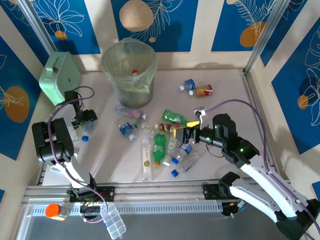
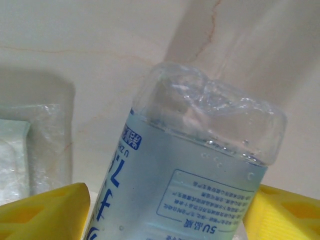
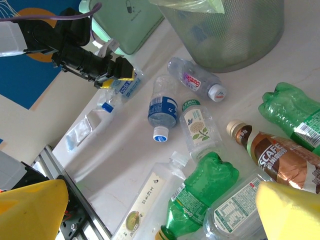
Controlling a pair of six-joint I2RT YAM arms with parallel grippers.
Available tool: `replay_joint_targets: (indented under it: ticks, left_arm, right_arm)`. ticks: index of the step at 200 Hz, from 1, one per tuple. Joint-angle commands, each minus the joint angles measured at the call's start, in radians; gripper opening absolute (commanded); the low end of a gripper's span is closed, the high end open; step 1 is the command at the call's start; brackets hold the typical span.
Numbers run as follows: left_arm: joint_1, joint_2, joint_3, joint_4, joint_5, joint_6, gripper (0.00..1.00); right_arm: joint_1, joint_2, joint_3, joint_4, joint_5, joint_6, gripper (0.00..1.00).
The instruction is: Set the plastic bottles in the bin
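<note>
Plainly the step in hand is the pick-up of one bottle by the left arm. The left gripper [image 2: 170, 200] sits low near the left edge of the table [image 1: 225, 95], with a clear bottle [image 2: 200, 165] bearing a blue-lettered label lying between its yellow fingers [image 2: 45, 210]. The bottle's dented base points away from the wrist, and its sides run right up to both pads. The jaws stand partly drawn in, neither wide nor shut, and whether they truly pinch the bottle I cannot tell (the plastic looks thin and would likely give under a squeeze).

The next move, I judge, calls for a firm hold, a lift off the table and a carry toward the far edge. There the bin [image 1: 125, 85] stands left of the middle, near the mint-green box [image 1: 60, 77]. Its rim is high, so the bottle must rise above it before release.

The right gripper [image 3: 162, 192] hangs wide open and empty over the heap of bottles [image 1: 165, 145] around the middle of the table, toward its near edge.
</note>
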Motion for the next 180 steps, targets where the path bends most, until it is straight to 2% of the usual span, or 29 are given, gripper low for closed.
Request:
replay_joint_targets:
  ticks: [1, 39, 104, 142, 180]
  left_arm:
    - [-0.003, 0.008, 0.002, 0.005, 0.061, -0.011, 0.73]
    - [-0.019, 0.028, 0.005, 0.008, 0.079, -0.022, 0.58]
    - [-0.062, 0.063, 0.033, -0.027, 0.013, -0.028, 0.62]
    - [-0.074, -0.004, 0.048, -0.039, -0.005, -0.057, 0.49]
    - [-0.083, -0.139, 0.041, -0.034, 0.024, -0.136, 0.47]
  right_arm:
    - [-0.012, -0.001, -0.007, 0.027, -0.028, 0.010, 0.97]
    - [-0.023, 0.003, -0.004, 0.025, -0.030, 0.019, 0.97]
    - [-0.037, 0.005, 0.010, 0.021, -0.034, 0.031, 0.97]
    - [-0.036, 0.000, 0.024, 0.008, -0.033, 0.044, 0.96]
    - [-0.018, -0.001, 0.059, -0.013, -0.018, 0.040, 0.96]
